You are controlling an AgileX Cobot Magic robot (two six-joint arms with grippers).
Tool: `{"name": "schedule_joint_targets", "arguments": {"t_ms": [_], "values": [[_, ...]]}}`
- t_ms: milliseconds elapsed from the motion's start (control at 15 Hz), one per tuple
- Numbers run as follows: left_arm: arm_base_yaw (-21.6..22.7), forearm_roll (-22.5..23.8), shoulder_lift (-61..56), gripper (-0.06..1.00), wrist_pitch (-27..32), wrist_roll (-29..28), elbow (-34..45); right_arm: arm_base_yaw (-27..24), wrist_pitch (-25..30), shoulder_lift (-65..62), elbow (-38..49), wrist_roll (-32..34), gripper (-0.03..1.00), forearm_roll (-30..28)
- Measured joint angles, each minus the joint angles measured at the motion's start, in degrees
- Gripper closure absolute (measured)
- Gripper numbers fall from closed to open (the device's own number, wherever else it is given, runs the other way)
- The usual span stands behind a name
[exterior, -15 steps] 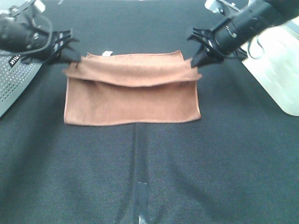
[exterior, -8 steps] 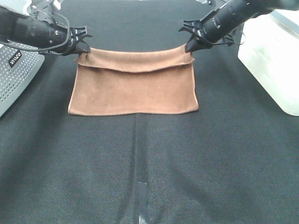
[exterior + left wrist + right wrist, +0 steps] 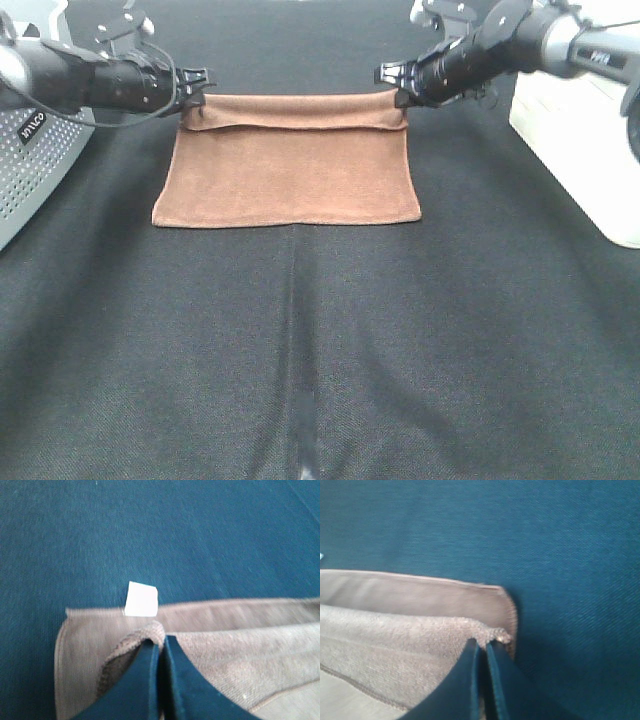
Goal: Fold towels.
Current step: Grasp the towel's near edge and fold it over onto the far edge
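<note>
Brown towel [image 3: 290,175] lay nearly halved; left gripper [image 3: 199,102] and right gripper [image 3: 399,93], clamped on its corners, had carried them toward the table's [image 3: 470,350] far edge.

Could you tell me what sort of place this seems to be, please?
Most likely a robotics lab bench: a table draped in black cloth, the left gripper and right gripper pinching a brown towel, and a perforated grey case at the side.

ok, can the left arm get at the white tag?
Probably, but not freely: the white tag lies uncovered just beyond the left gripper, yet that gripper is shut on a folded corner of the towel and must release first.
</note>
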Motion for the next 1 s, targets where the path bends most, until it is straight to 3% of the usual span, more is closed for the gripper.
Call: {"name": "schedule_joint_targets", "arguments": {"t_ms": [133,200,400,467,533,733,800,1000], "values": [[-0.1,0.0,1.1,0.82,0.5,0.0,-1.0,0.0,-1.0,1.5,0.0,-0.2,0.93,-0.2],[-0.1,0.0,1.1,0.67,0.5,0.0,-1.1,0.0,-1.1,1.7,0.0,-0.2,0.82,-0.3],[-0.1,0.0,1.1,0.17,0.6,0.0,-1.1,-0.1,-0.9,1.5,-0.1,-0.5,0.31,-0.6],[-0.1,0.0,1.1,0.17,0.6,0.0,-1.1,-0.1,-0.9,1.5,-0.1,-0.5,0.31,-0.6],[0.0,0.2,1.1,0.1,2.1,0.0,-1.1,-0.1,1.2,0.8,-0.2,-0.5,0.19,-1.3],[1.1,3.6,0.4,0.08,9.7,-1.0,-1.1,-0.1,10.5,-2.3,-0.2,-0.5,0.16,-2.0],[1.8,5.4,0.0,0.08,12.9,-3.1,-1.1,-0.1,14.7,-3.6,-0.2,-0.5,0.16,-2.4],[3.3,15.1,-2.6,0.08,21.3,-17.2,-1.1,-0.1,24.9,-5.6,-0.2,3.6,0.16,-3.0]]}}
